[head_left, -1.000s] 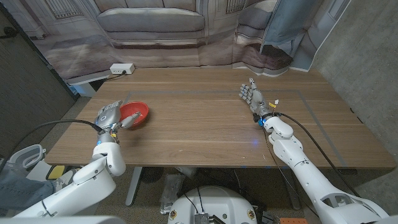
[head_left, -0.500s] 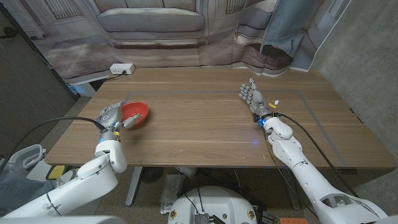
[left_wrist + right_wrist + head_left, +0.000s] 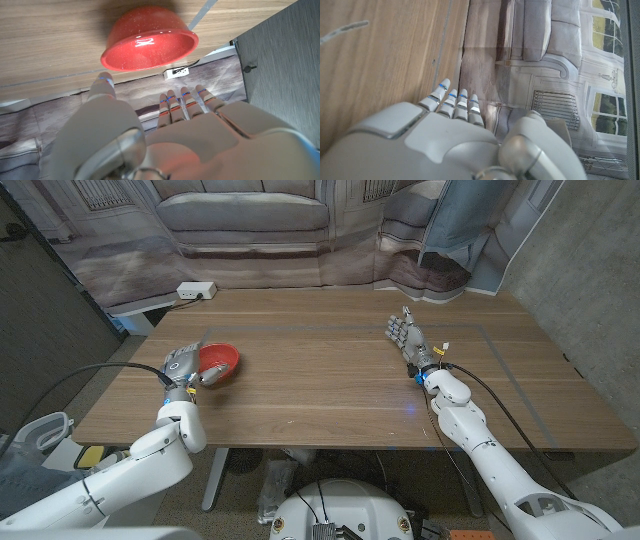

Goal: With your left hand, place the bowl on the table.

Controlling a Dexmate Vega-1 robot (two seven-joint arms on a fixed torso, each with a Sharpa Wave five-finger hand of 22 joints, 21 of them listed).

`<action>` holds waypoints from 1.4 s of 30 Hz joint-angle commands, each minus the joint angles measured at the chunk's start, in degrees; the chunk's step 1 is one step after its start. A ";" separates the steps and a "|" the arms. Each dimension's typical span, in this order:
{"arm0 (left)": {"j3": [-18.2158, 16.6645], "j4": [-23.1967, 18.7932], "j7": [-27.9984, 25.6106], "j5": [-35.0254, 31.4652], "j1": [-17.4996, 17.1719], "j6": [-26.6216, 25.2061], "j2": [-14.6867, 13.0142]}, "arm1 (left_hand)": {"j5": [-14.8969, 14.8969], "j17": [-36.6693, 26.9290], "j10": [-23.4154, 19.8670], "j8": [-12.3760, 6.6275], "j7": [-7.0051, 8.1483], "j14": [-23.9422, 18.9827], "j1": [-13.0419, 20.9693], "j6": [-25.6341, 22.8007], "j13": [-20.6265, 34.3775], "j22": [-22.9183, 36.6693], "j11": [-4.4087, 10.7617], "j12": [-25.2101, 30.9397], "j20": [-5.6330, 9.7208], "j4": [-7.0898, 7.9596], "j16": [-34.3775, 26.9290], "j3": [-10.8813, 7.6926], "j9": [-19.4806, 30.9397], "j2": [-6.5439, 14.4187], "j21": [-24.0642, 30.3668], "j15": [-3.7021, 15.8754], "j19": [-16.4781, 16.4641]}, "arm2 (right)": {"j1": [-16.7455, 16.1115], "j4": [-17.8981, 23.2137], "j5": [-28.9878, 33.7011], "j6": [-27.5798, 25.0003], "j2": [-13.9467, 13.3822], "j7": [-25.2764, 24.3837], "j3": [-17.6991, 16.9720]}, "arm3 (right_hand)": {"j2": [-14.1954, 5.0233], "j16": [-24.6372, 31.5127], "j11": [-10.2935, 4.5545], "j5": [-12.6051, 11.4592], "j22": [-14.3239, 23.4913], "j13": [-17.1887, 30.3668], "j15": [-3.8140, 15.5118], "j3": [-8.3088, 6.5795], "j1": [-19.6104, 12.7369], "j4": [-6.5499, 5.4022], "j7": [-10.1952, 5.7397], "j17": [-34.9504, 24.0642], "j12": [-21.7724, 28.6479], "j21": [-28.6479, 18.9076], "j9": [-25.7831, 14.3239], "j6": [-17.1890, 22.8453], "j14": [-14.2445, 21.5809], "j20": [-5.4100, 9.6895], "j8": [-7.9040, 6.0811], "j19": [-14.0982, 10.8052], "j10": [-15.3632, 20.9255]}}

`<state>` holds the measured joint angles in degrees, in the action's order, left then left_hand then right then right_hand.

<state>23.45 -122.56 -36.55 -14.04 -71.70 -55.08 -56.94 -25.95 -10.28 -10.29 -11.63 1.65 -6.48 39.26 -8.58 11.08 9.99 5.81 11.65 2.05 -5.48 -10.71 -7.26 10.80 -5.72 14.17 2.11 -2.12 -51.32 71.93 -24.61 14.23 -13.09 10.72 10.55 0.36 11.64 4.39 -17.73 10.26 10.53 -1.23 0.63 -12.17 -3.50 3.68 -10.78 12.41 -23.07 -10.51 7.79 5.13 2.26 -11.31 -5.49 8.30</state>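
Since a second ago, head view: left hand (image 3: 181, 367) has edged slightly inward beside the red bowl (image 3: 218, 361), which sits on the table (image 3: 330, 380) near its left edge; right hand (image 3: 406, 335) stands unmoved, fingers apart, bare wood around it. Left wrist view: bowl (image 3: 150, 40) rests on the wood, fingers (image 3: 172, 106) extended and apart, clear of it. Right wrist view: right hand (image 3: 440, 130) empty, fingers straight beside the tabletop.

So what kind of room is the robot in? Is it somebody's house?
Probably a lab or studio made up to look like a home. Behind the wooden table hangs a wrinkled printed backdrop picturing a sofa and windows, not real furniture. A power strip lies at the table's far edge, and the side wall looks like bare concrete.
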 commanded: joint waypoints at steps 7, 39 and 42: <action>4.08 0.79 1.95 0.52 4.08 -1.68 -1.57 | -0.22 -0.11 1.01 0.49 0.58 0.70 1.70 1.46 0.17 0.29 0.43 -0.22 3.58 -0.98 0.22 0.10 0.29 -0.28 -0.35 2.51 -0.07 | 0.08 -0.35 -0.20 -0.19 0.01 -0.01 -0.03 | -0.50 -0.04 0.05 0.29 0.20 0.10 -0.09 0.51 -0.11 -0.09 -0.08 -0.30 0.10 0.30 -0.17 0.45 0.46 2.09 0.04 -0.51 0.58; 13.75 6.79 8.39 -1.43 14.27 -2.09 0.32 | -0.06 0.00 0.27 -0.38 0.69 0.00 5.42 0.56 0.24 0.24 0.62 0.42 5.99 -2.48 -0.30 1.03 0.43 -1.60 -0.87 3.08 -1.67 | 0.31 -1.09 -0.38 0.01 0.53 0.00 -0.46 | -0.78 0.09 0.18 0.34 0.23 0.11 -0.02 0.56 -0.38 0.07 -0.04 -0.30 0.22 0.69 -0.17 0.52 1.14 1.90 0.03 -1.04 1.18; 14.01 7.57 8.94 -1.04 14.84 -1.39 0.86 | -0.04 0.01 -0.22 -0.50 0.76 -0.23 5.65 0.22 0.24 0.25 0.67 0.59 5.76 -2.49 -0.33 1.13 0.44 -1.60 -0.76 3.17 -2.25 | 0.30 -1.11 -0.35 0.04 0.53 0.02 -0.52 | -0.78 0.09 0.15 0.34 0.24 0.11 0.01 0.57 -0.39 0.08 -0.03 -0.31 0.21 0.72 -0.17 0.49 1.18 1.88 0.04 -1.09 1.18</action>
<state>35.29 -117.39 -29.95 -15.21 -59.43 -58.17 -57.22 -25.95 -10.12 -9.72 -11.55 2.46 -5.96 44.22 -7.60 11.07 9.99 6.70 11.88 2.06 -7.53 -10.62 -6.32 11.07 -7.23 13.34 2.07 -3.55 -51.20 71.22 -25.02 14.22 -12.74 10.71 10.24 0.05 11.64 4.50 -17.73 10.26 10.52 -1.13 0.95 -12.48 -3.17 3.68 -10.78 12.41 -22.62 -10.51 7.79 5.64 2.15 -11.31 -6.00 9.01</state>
